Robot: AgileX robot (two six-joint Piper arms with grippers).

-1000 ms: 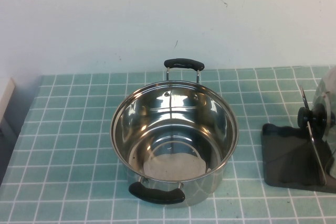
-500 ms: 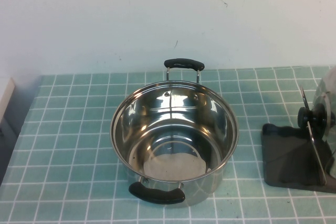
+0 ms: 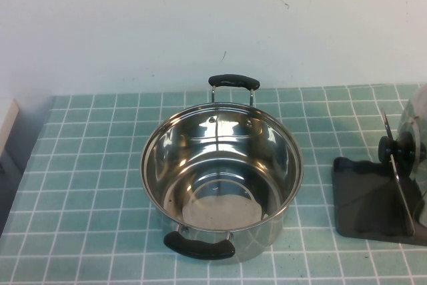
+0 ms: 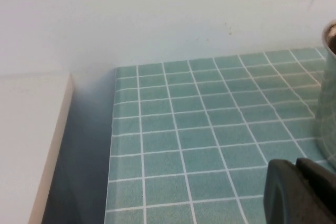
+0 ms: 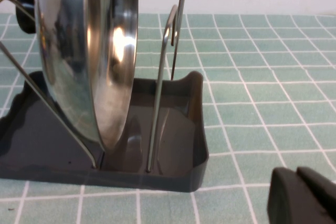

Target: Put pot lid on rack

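Standing on edge in the rack (image 3: pixel 363 198) at the table's right, the pot lid (image 3: pixel 415 139) has not shifted over the last second in the high view, nor has anything else; the placing looks finished. The open steel pot (image 3: pixel 221 178) sits mid-table on the teal tiled cloth (image 3: pixel 87 198), mirror-bright inside, its two handles matte black. Neither arm appears here.

From the left wrist, the left gripper (image 4: pixel 302 192) shows only as a dark rounded tip low over the tiles just beside the pot's wall; its fingers are shut.

From the right wrist, the lid (image 5: pixel 86 56), domed and polished with a black knob (image 5: pixel 24 8), leans between thin wire prongs (image 5: pixel 160 93) in the dark wavy-edged plastic tray. The right gripper (image 5: pixel 302 198) sits near the rack, apart from it; its fingers are shut on nothing.
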